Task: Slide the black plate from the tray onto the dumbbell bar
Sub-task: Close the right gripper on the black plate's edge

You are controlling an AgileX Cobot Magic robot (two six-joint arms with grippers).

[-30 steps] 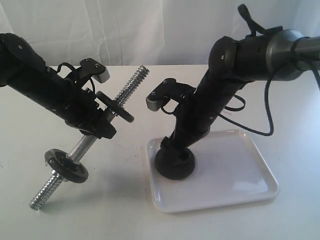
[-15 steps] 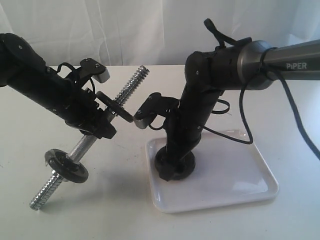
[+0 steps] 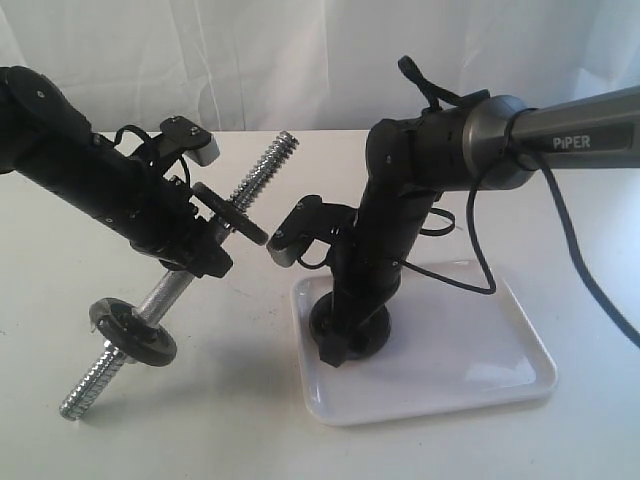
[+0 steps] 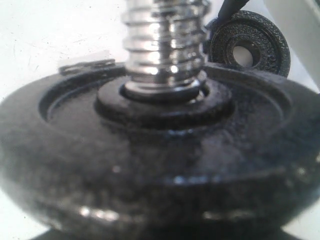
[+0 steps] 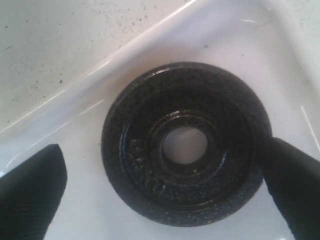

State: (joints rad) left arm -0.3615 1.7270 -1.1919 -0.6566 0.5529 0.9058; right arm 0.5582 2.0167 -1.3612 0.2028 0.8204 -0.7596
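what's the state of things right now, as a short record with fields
black plate: lying flat in the tray, close to its rim
right gripper: open, down at the black plate, one finger on each side
left gripper: shut on the bar, holding it tilted
bar: upper threaded end bare
upper disc: on the bar, just above the left gripper
lower disc: on the bar, near its lower end
task step: black plate not yet on the bar
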